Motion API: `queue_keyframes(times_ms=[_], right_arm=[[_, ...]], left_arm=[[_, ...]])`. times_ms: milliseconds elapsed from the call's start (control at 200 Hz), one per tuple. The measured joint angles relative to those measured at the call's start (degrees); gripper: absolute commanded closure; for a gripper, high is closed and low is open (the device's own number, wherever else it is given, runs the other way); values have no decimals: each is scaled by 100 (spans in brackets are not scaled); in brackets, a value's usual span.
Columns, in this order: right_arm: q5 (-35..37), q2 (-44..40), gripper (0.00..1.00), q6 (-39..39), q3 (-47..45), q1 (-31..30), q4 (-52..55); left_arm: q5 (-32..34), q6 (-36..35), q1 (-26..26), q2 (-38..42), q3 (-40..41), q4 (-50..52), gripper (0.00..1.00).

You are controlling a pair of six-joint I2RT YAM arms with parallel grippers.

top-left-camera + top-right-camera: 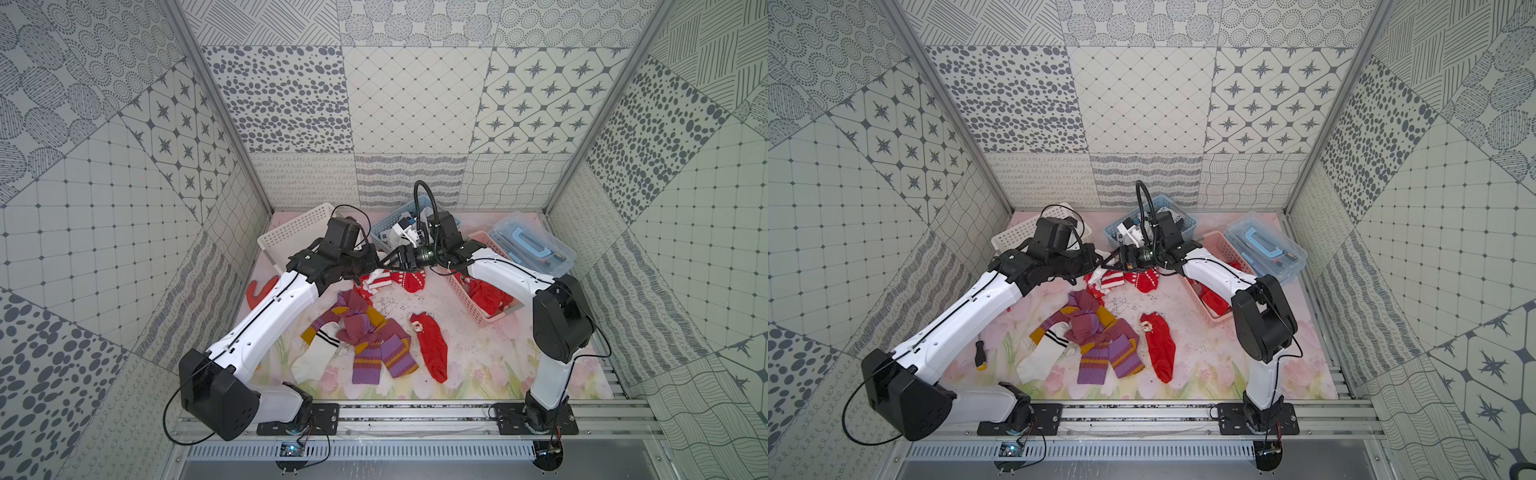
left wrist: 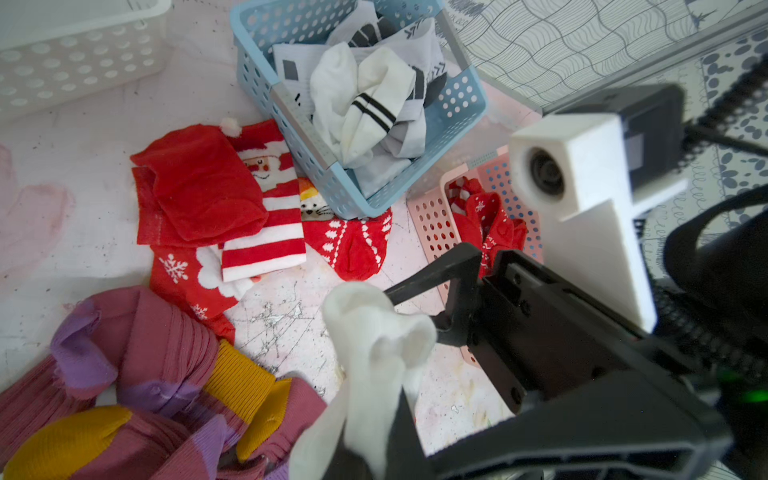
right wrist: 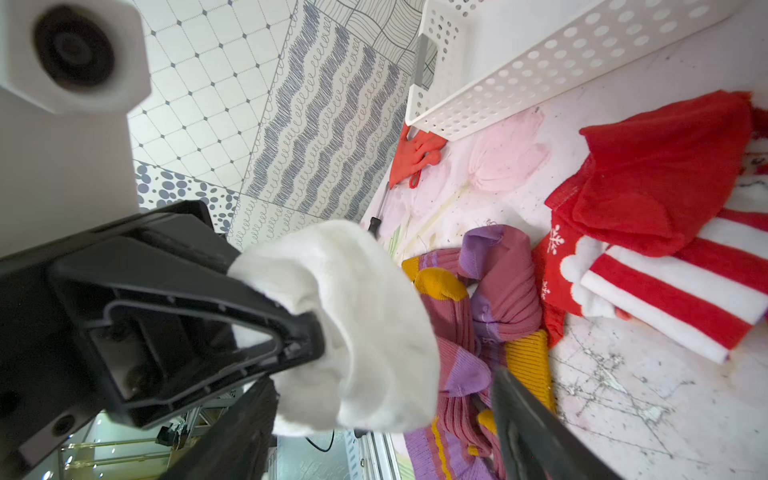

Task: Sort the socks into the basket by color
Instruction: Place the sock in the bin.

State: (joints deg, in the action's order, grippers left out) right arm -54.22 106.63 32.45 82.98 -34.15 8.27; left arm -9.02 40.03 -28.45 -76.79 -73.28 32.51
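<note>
- The left gripper (image 2: pixel 374 453) is clamping a white sock (image 2: pixel 374 332) and holding it above the mat (image 2: pixel 291 316).
- The right gripper (image 3: pixel 384 378) is facing it, its jaws standing apart on either side of that sock.
- Beyond them, red socks (image 2: pixel 199 187) are lying heaped against the blue basket (image 2: pixel 257 83), which is holding white socks (image 2: pixel 365 95) with black marks.
- The pink basket (image 2: pixel 432 224) beside it is holding other red socks (image 2: pixel 486 220).
- Purple socks (image 1: pixel 365 336) are lying tangled nearer the arm bases, between a striped sock (image 1: pixel 316 357) and a lone red sock (image 1: pixel 432 349).
- The white basket (image 1: pixel 295 232) is sitting far left, with an orange glove (image 1: pixel 259 291) beside it.
</note>
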Motion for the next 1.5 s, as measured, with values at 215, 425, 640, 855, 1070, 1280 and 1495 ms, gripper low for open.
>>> queue_keyframes(times_ms=[215, 425, 640, 855, 1070, 1280, 1495], right_arm=[[-225, 0, 75, 476, -26, 9, -660], [-354, 0, 100, 713, -24, 17, -986], [-326, -11, 100, 761, -26, 50, -1023], [-131, -42, 100, 658, -15, 166, -901], [254, -42, 100, 428, 361, 533, -356], [1010, 332, 100, 20, 1617, 1005, 404], [1932, 1480, 100, -509, 3222, 1340, 1617]], left_arm=[[-70, 33, 4, 11, 39, -466, 100], [-76, 50, 7, -9, 31, -673, 100], [-85, 48, 31, -20, 31, -748, 67], [-125, 111, 127, -13, 26, -704, 41], [-96, 162, 328, 57, 20, -367, 34], [-39, 162, 546, 192, 59, 181, 34], [90, 214, 654, 306, 428, 927, 35]])
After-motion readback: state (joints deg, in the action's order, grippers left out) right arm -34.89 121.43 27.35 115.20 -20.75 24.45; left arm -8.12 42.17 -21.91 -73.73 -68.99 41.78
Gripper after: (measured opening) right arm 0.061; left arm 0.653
